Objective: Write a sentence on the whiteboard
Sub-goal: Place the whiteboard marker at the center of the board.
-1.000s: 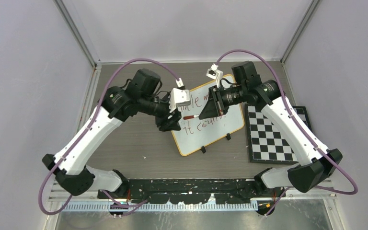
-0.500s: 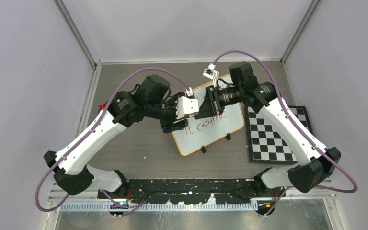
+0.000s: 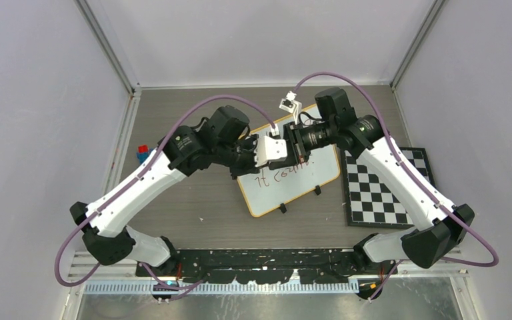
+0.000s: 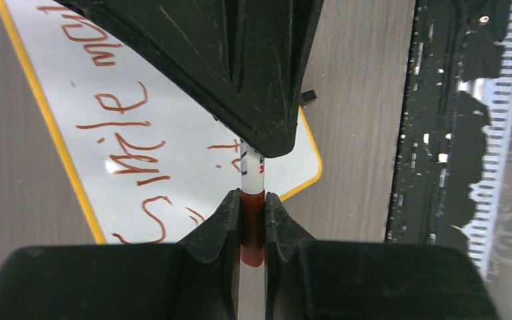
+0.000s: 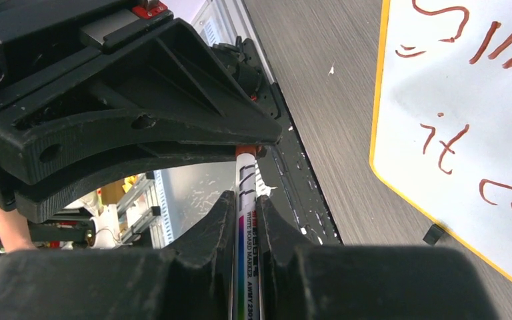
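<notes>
The left claw (image 4: 252, 199) is pinched almost fully shut on the red-brown cap (image 4: 252, 233) at one end of a marker (image 5: 247, 260). The right claw (image 5: 245, 200) meets it head-on, jaws clamped tight round the white barrel. The marker bridges the small gap between the two claws, and I judge it is being handed from the right claw to the left.

The whiteboard (image 3: 287, 195) stands tilted back on the table (image 3: 193, 193), directly beneath where the claws meet. In the top view it spreads from that meeting point toward 5 o'clock, with its bare lower corner at about 6 o'clock. The claws hang over its upper part, apart from the surface as far as I can tell.

The sentence (image 4: 130, 137) sits in two red-brown lines, the first partly hidden under the claws.

The board looks light, thin and stiff, with a slick face, and on its two small feet (image 3: 283, 209) it would probably slide under a sideways push. The orange rim is the place to grip it, since a touch on the face would likely smear the ink. The checkered mat (image 3: 380, 193) lies just beside the board at 3 o'clock.
</notes>
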